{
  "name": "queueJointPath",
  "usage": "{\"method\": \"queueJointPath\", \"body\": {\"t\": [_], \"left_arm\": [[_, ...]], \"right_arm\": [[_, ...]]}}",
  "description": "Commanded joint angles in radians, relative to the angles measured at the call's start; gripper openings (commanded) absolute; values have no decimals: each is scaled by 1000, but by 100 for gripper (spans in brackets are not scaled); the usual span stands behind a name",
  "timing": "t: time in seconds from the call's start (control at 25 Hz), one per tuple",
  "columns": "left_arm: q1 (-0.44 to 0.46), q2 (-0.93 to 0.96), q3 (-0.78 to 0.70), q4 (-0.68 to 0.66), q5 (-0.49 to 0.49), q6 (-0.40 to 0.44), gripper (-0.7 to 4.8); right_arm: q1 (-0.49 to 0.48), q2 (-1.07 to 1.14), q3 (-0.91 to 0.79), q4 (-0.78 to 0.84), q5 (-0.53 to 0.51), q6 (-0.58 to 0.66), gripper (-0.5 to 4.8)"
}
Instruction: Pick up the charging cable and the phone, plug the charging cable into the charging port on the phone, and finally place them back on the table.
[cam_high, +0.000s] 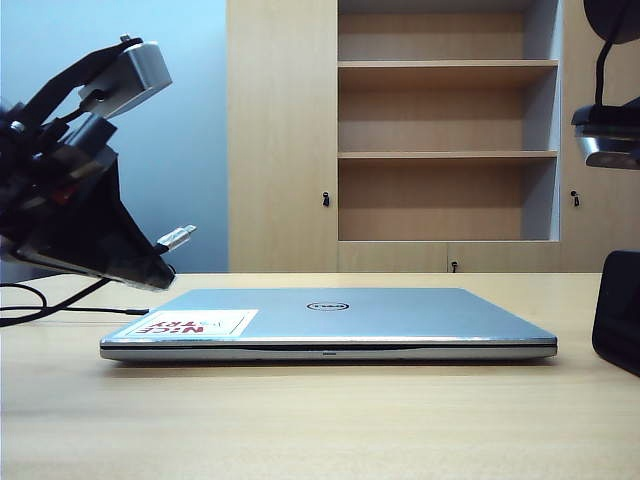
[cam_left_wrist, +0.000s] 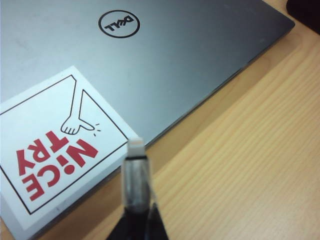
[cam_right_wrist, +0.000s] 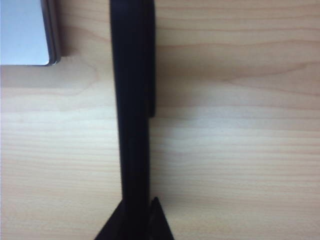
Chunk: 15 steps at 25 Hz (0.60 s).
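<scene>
We see left claw (cam_left_wrist: 136, 220) clamped on charging cable (cam_left_wrist: 135, 172) above laptop (cam_left_wrist: 165, 75); right claw (cam_right_wrist: 135, 220) gripping phone (cam_right_wrist: 132, 100) edge-on over bench (cam_right_wrist: 240, 150).

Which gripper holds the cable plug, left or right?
The left gripper, above the laptop corner, pinches the charging cable; the right gripper holds the phone edge-on.

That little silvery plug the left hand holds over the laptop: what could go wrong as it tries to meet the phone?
1. The left hand pinches the thin black charging cable just behind its plug, so the tip may tilt and miss the port.
2. The right hand holds the flat black phone edge-on; a push might make it slip.
3. The silver closed laptop lies below and could be bumped.
</scene>
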Motion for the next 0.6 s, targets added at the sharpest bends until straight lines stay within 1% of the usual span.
{"method": "queueJointPath", "body": {"t": [0.04, 0.36, 0.6], "left_arm": [[1, -3, 0, 11, 0, 1, -6], [1, -3, 0, 24, 0, 0, -6], [1, -3, 0, 26, 0, 0, -6]], "right_arm": [[1, 14, -6, 0, -3, -3, 86], [1, 23, -6, 11, -2, -3, 87], [1, 119, -7, 16, -2, -3, 84]]}}
